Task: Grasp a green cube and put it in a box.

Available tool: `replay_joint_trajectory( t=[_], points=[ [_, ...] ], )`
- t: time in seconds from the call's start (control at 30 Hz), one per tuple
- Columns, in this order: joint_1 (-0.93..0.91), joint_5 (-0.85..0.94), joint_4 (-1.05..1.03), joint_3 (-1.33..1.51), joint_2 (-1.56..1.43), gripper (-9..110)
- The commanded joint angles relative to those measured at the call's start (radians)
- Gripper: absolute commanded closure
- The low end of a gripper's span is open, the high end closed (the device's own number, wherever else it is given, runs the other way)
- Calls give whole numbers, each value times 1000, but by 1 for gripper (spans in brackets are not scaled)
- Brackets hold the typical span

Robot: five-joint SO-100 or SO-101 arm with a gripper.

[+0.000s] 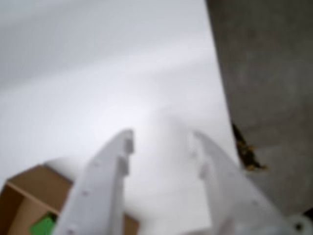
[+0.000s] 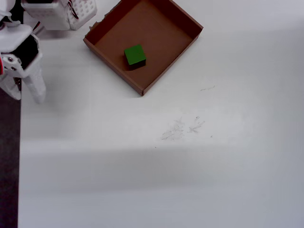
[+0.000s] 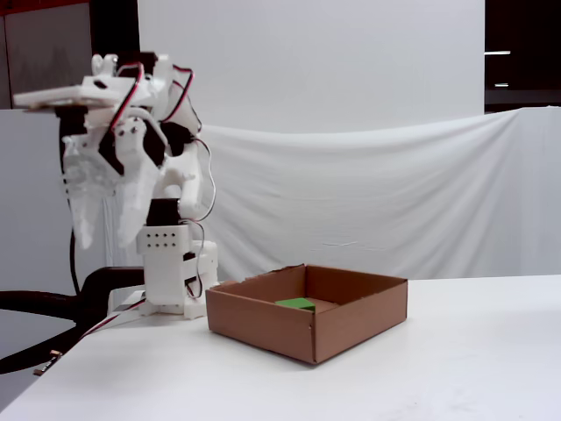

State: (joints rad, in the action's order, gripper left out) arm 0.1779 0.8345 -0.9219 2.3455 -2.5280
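Observation:
The green cube (image 2: 135, 55) lies on the floor of the brown cardboard box (image 2: 159, 31), left of its middle in the overhead view. From the side, only the cube's top (image 3: 295, 303) shows above the box's front wall (image 3: 289, 329). My white gripper (image 3: 106, 239) hangs open and empty high above the table, to the left of the box and well clear of it. In the wrist view its fingers (image 1: 161, 136) spread wide over bare white table. The box corner (image 1: 29, 188) and a bit of the cube (image 1: 44, 226) sit at the lower left.
The arm's base (image 3: 171, 263) stands just behind the box's left corner. The table's edge runs down the left of the overhead view, with dark floor (image 2: 9, 156) beyond it. Faint scratches (image 2: 183, 128) mark the white tabletop. A white cloth (image 3: 368, 193) hangs behind.

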Motion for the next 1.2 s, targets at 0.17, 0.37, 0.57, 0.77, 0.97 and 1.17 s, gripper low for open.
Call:
replay_joint_trajectory(
  t=[0.17, 0.37, 0.57, 0.77, 0.97, 1.17],
  points=[
    [-81, 196, -124, 360, -394, 88],
    [-92, 287, -207, 566, -601, 88],
    [-104, 393, -295, 624, -655, 88],
    [-89, 399, -328, 626, -655, 89],
    [-83, 399, -331, 626, -655, 91],
    [-87, 397, -331, 626, -655, 91]
  ],
)
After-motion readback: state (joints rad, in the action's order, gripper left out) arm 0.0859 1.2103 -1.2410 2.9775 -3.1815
